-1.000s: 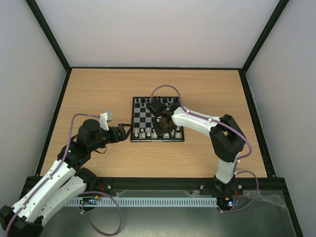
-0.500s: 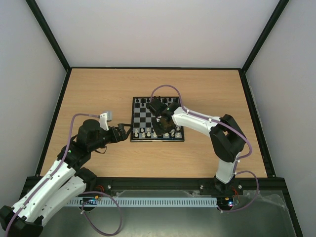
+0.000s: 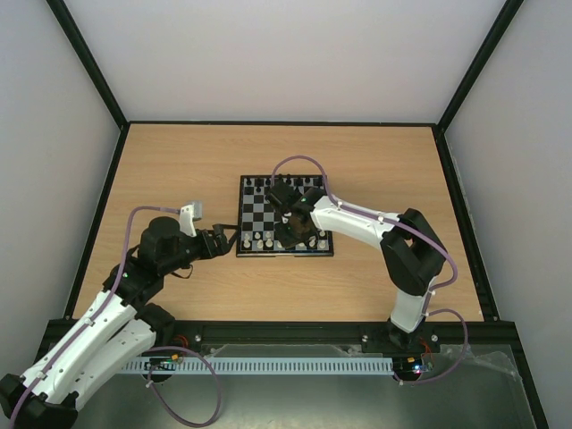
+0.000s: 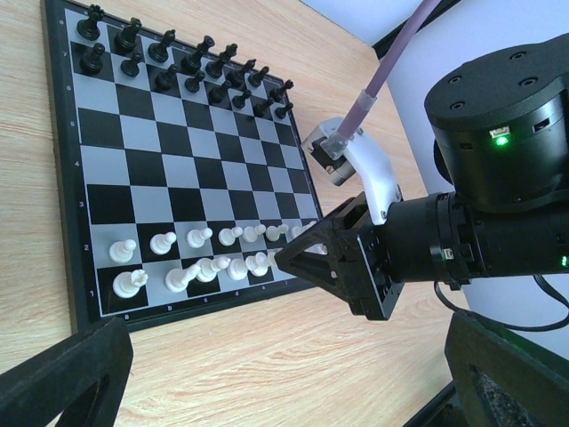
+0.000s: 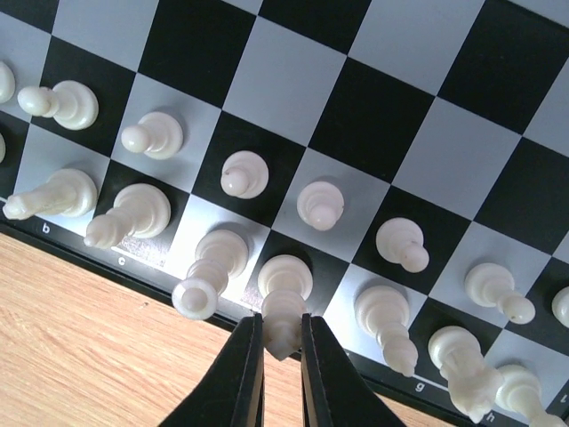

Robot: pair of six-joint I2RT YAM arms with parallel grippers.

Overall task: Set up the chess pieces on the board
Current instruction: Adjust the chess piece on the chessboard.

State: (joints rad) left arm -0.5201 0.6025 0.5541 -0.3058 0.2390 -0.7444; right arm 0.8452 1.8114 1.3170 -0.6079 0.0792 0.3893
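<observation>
The board lies mid-table, checked black and pale grey. Cream-white chess pieces fill its two near rows, and some in the nearest row lean. My right gripper is shut on the top of one white piece, whose base rests on a dark square of the nearest row. From above, that gripper hangs over the board's near edge. My left gripper stands open over bare wood just left of the board, nothing between its fingers.
Black figures fill the two far rows of the board. The middle rows of squares are bare. Black frame rails and pale walls bound the wooden table. The right arm's purple cable arcs above the board.
The right wrist has shifted slightly over the board's near rows. The left arm has not moved.
</observation>
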